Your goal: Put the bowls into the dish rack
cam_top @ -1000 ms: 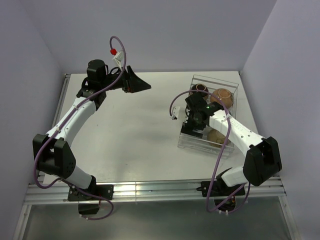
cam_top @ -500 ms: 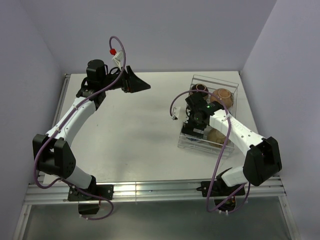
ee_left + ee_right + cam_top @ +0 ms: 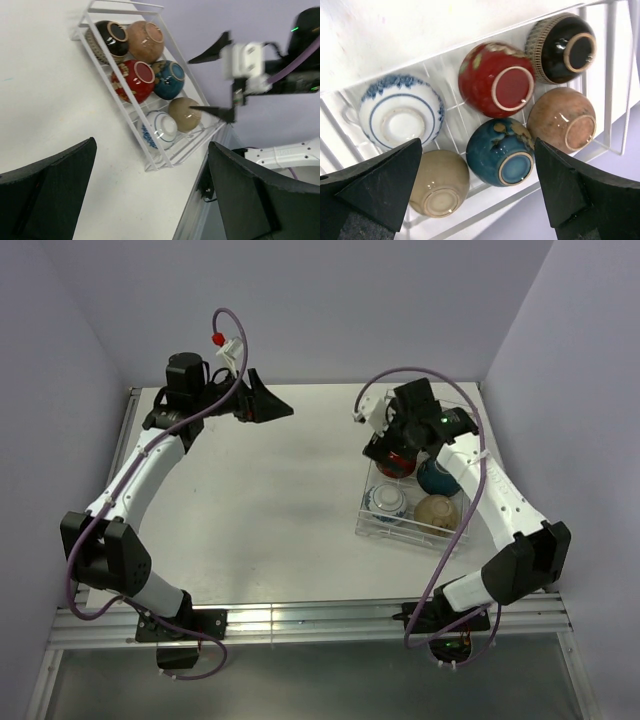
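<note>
Looks basically done to me. All six bowls [image 3: 502, 150] sit upside down inside the dish rack [image 3: 366, 527] on the right of the table [image 3: 260, 500]. The right gripper [image 3: 395, 450] hovers over them, jaws wide and empty, and the left gripper [image 3: 275, 403] is well apart, also spread open with nothing in it.

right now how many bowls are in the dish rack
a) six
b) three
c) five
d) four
a: the dish rack holds a black bowl, a red bowl, a brown bowl, a blue bowl, a blue-patterned white bowl and a beige bowl, all upside down.
</note>
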{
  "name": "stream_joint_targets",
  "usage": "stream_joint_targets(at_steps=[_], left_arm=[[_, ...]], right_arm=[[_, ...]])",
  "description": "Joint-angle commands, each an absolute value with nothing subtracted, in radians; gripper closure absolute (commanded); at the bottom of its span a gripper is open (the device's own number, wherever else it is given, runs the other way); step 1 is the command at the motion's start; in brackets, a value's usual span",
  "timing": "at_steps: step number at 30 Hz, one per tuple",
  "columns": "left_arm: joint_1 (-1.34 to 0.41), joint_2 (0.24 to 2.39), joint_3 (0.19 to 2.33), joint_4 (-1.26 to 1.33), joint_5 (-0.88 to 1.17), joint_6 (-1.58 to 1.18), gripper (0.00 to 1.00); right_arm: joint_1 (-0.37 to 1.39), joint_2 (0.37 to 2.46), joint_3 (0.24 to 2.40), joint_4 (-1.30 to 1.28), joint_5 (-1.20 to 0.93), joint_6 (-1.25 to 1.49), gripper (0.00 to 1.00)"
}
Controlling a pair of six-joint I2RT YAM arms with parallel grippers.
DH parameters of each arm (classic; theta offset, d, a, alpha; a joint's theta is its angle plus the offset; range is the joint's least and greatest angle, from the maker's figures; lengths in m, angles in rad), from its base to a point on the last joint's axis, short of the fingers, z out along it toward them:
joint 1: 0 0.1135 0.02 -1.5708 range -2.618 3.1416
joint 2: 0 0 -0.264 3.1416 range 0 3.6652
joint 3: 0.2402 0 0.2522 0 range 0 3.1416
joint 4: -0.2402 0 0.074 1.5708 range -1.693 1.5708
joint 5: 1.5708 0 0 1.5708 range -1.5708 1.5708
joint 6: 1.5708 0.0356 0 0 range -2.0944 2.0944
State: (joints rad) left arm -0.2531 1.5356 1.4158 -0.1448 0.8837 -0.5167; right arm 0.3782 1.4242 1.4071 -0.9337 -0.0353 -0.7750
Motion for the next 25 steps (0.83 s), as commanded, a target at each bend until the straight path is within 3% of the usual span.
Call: stream_joint_targets(at_steps=[1, 9, 16, 25], left_arm=[[-0.232, 1.534, 1.479, -0.258, 0.819, -0.428, 0.01], [-0.193, 1.598, 1.595, -0.574, 0.536, -0.278, 0.0], [-0.163, 1.534, 1.493, -0.632, 0.437, -0.166, 0.0], [-0.158, 1.353, 1.249, -0.529, 0.359, -0.123, 0.0]], right_arm=[[0.324, 1.434, 1.553, -0.963, -0.152, -0.649, 0.0], [0.109, 1.416, 1.701, -0.928, -0.438, -0.304, 0.0], [0.046, 1.275, 1.455, -0.758, -0.52, -0.056, 0.0], [0.048, 1.1, 1.218, -0.703, -0.572, -0.032, 0.0]])
